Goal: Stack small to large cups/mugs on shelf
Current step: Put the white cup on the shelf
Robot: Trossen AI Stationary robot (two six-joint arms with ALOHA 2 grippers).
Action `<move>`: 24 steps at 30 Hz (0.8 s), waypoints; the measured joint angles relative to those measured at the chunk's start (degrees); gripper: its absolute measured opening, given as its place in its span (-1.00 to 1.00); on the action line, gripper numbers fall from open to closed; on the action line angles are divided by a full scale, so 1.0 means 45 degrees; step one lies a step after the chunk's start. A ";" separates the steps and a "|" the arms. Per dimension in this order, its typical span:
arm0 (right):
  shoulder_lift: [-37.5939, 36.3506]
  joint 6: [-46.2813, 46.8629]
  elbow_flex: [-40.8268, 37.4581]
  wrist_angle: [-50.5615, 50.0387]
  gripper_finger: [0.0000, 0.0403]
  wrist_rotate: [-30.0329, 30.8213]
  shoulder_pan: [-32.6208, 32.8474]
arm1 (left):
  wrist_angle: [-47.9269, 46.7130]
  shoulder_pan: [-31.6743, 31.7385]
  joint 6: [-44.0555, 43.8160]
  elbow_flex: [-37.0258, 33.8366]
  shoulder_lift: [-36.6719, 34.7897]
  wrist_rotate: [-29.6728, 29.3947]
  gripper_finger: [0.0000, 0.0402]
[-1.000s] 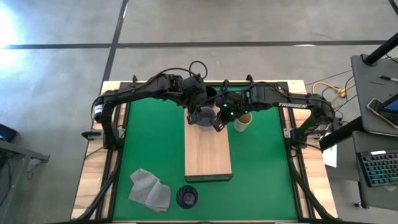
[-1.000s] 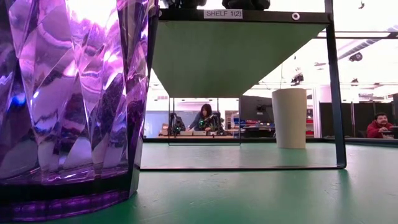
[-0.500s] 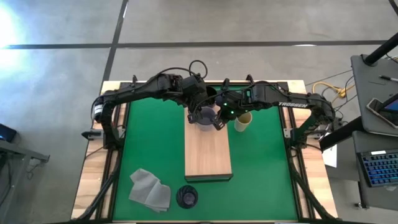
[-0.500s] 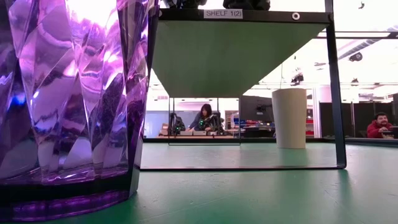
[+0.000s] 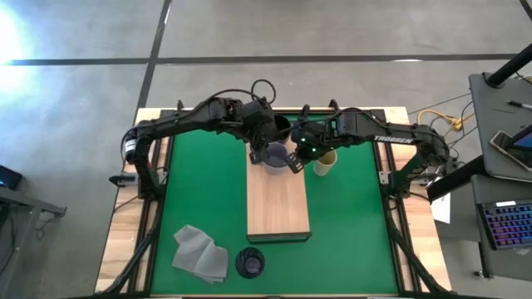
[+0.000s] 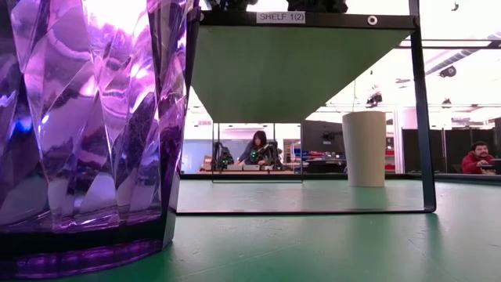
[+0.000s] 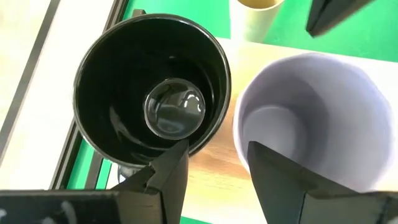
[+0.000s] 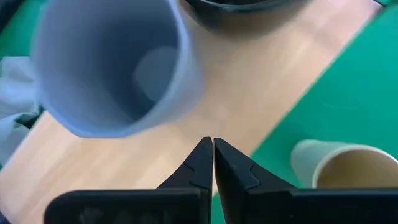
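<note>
At the shelf's [image 5: 278, 199] far end, the spread left gripper [image 7: 214, 158] straddles the lavender mug's [image 7: 311, 118] rim beside the black mug [image 7: 152, 81]. Right gripper [image 8: 212, 163] hangs clenched, empty, near the tan cup [image 8: 339, 168]; cloth [image 5: 200, 253] and tumbler [image 5: 249, 262] sit by the mat's near edge.

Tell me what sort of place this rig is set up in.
Probably a robotics lab or open workshop. The high view shows a bare concrete floor and a side desk with a lit keyboard; the low view shows people seated at workstations beyond the green mat.

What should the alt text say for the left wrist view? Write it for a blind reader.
Seen from above, a black mug and a pale lavender mug stand side by side on the wooden shelf, with the left gripper open above them. A beige cup sits beyond on green mat.
</note>
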 joint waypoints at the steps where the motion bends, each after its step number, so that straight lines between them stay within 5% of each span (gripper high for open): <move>1: -0.0064 0.0075 0.0000 -0.0116 -0.96 0.0057 0.0000 | -0.0007 -0.0022 0.0004 0.0000 -0.0097 0.0082 -0.24; 14: -0.1124 0.1178 0.0000 -0.2021 -0.96 0.1492 0.0072 | -0.0463 -0.0257 -0.0355 -0.0670 -0.2236 0.0626 -0.24; 24: -0.1654 0.3283 -0.0173 -0.5309 -0.71 0.2770 0.0696 | -0.0337 -0.0399 -0.1576 -0.5394 -0.6166 0.0636 -0.24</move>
